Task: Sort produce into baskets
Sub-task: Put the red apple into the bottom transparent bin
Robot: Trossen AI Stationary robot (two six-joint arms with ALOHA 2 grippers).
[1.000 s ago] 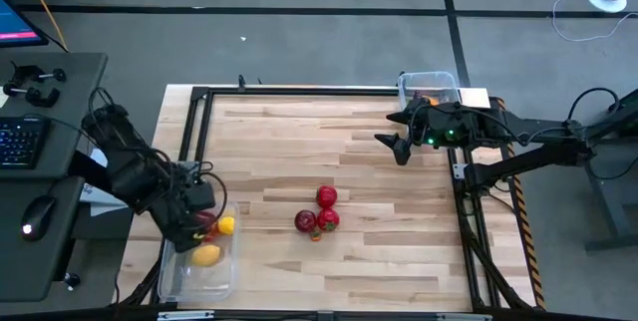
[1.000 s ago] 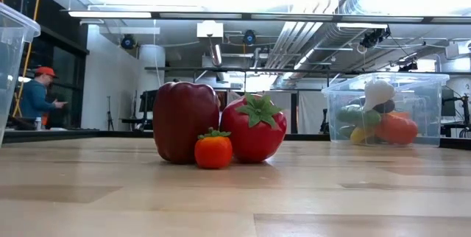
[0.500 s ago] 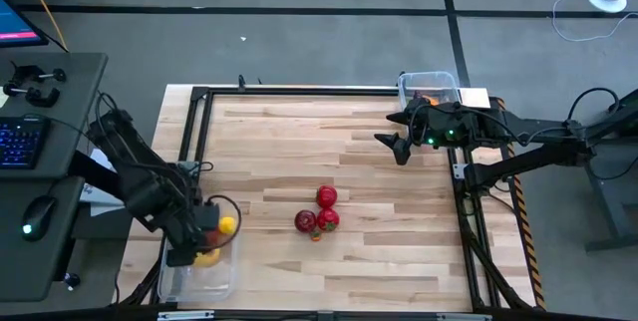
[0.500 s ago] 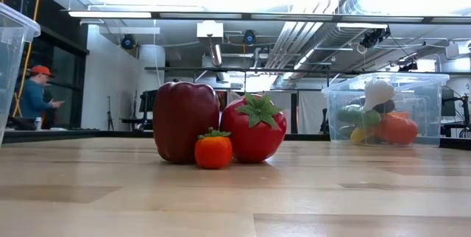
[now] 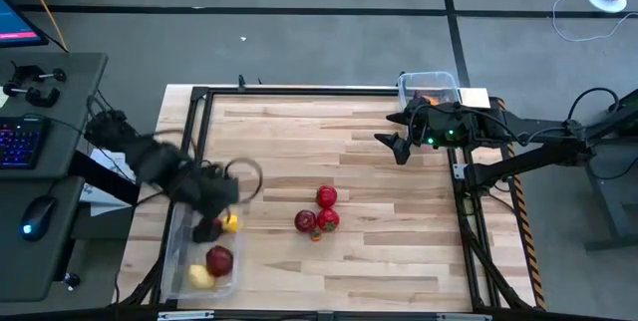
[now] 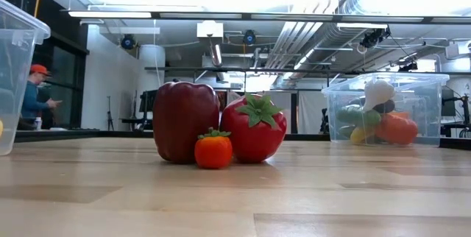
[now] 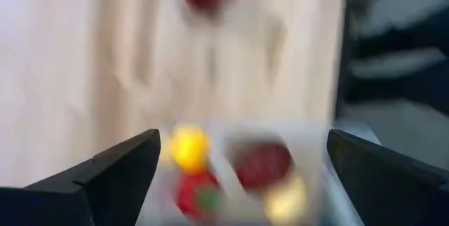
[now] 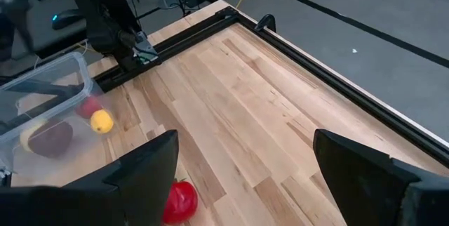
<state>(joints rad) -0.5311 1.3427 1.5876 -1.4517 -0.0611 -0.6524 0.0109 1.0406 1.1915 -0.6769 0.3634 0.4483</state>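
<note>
Your left gripper hangs over the near-left basket, fingers spread and empty. That basket holds a dark red apple, a lemon and more fruit. 3 red pieces lie mid-table. Your right gripper waits released beside the far-right basket, which holds mixed produce.
</note>
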